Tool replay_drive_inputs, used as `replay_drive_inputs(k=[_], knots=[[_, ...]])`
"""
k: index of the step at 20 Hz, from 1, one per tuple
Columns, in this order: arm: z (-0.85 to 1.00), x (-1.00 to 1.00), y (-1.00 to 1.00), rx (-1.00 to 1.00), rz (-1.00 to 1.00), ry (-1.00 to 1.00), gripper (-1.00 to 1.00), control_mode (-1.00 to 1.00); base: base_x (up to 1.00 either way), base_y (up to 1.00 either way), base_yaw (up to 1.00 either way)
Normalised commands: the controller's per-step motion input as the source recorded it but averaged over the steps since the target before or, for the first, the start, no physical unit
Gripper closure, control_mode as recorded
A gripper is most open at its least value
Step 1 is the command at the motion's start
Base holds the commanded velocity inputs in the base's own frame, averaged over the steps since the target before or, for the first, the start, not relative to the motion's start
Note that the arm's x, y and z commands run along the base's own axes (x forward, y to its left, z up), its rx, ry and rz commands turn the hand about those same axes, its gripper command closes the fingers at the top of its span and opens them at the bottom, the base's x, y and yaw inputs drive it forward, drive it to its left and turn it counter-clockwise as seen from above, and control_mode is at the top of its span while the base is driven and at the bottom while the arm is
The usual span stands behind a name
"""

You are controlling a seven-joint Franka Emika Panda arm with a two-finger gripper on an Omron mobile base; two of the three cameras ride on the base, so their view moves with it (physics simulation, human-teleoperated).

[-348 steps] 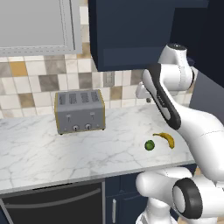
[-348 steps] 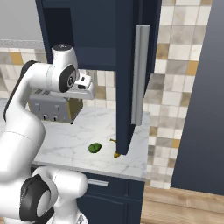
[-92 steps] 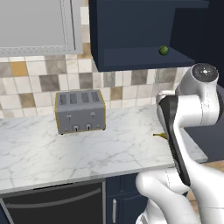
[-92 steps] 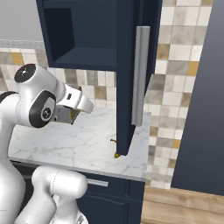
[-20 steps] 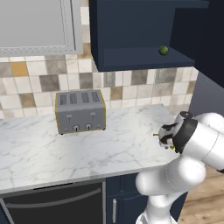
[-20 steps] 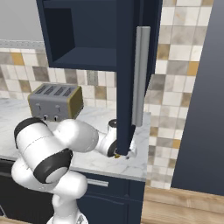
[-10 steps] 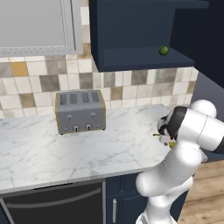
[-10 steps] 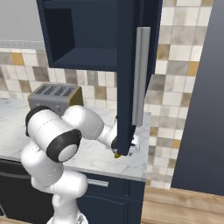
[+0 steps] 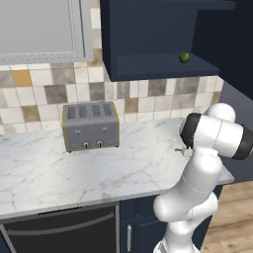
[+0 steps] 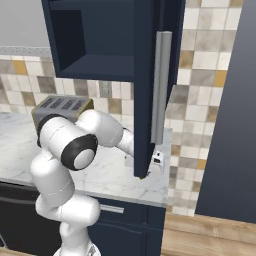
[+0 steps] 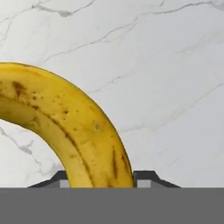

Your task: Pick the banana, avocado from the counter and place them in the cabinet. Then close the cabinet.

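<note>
- The white arm reaches low over the white, grey-veined marble desk (image 9: pixel 99 168), its claw (image 11: pixel 101 178) pressed in on the curved yellow banana with brown speckles (image 11: pixel 74 131); in the hand view the two dark tips stand against either side of the fruit, which lies close over the marble.
- The banana is at the right end of the desk, beneath the open navy door with its vertical silver bar handle (image 10: pixel 159 85); whether it has left the surface cannot be told.
- The small round dark green avocado (image 9: pixel 184 58) sits on the shelf of the dark navy wall cabinet (image 9: pixel 148 44), so by the look of it that half of the fetching is done.
- Judged from how things lie, the job is roughly at its midpoint: the banana is gripped but not yet carried up, and the cabinet stands open.
- Left to do: lift the banana, set it on the shelf near the avocado, then swing the door shut.
- The count: one banana, one avocado, one navy cabinet with one door open, one silver toaster with yellow sides (image 9: pixel 90 126) standing well apart on the desk, and one light grey framed cabinet (image 9: pixel 44 24) above it.
</note>
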Motion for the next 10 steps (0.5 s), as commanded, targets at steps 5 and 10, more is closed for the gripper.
replay_drive_inputs(k=[5,10], knots=[[0.26,-0.06,1.00,-0.21,-0.03,-0.02,1.00,-1.00,0.00,0.00,0.00],[0.88,-0.15,0.83,-0.25,-0.06,0.01,1.00,-1.00,0.00,0.00,0.00]])
